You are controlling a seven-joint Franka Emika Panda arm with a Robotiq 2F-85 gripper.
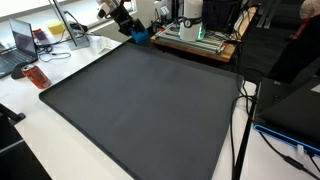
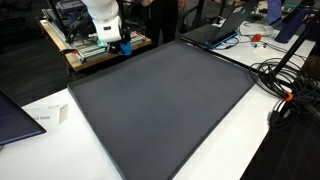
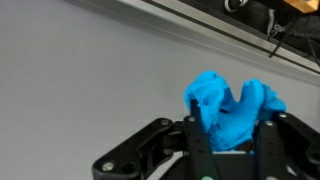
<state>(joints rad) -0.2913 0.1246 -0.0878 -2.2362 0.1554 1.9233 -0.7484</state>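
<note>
Wrist view: gripper [image 3: 232, 138] clamped on crumpled blue cloth [image 3: 226, 100]; both exterior views show mere blue speck at dark mat [image 1: 140, 105] edge.

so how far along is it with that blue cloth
Done: the grasp. The claw is shut on the blue cloth, which bunches up out of its grip. In hand: holding it at the far edge of the dark mat. Left: letting it go; it is held up off the mat.
</note>
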